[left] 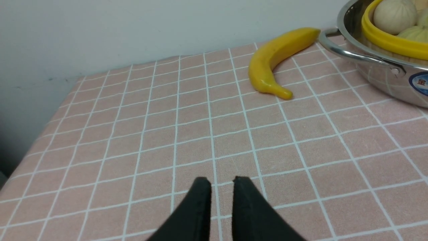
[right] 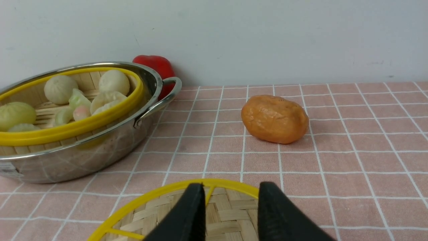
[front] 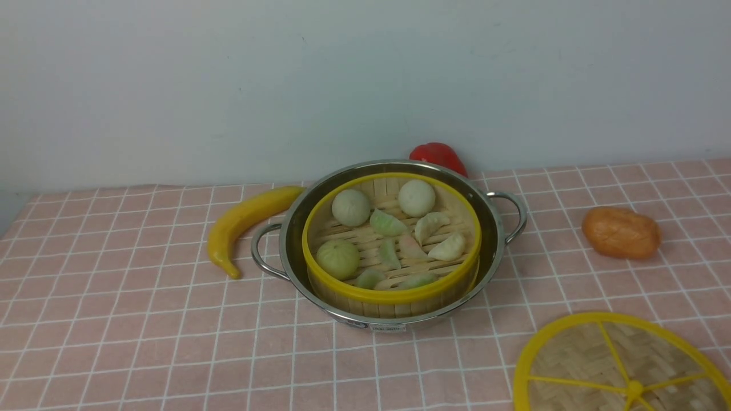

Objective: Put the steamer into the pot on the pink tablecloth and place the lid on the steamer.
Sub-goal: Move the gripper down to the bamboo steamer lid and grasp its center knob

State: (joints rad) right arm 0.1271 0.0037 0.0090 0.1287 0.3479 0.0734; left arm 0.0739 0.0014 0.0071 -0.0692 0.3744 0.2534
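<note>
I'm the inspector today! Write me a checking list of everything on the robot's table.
Surface: pink white-gridded tablecloth, flat.
Job's things: yellow-rimmed bamboo steamer with toy buns sits in the shiny steel pot; flat woven-bamboo lid lies on the cloth, off the steamer.
Clutter: yellow toy banana, red pepper, orange lumpy toy.
Grippers: left gripper part open, empty; right gripper part open, short of the lid.
Cables: nothing seen.
Surroundings: plain pale wall.

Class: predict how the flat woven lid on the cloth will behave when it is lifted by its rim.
The lid will probably stay stiff: a thick yellow rim and spokes brace the weave. It looks light, being thin bamboo strips. Lying flat, it seems unlikely to roll.
</note>
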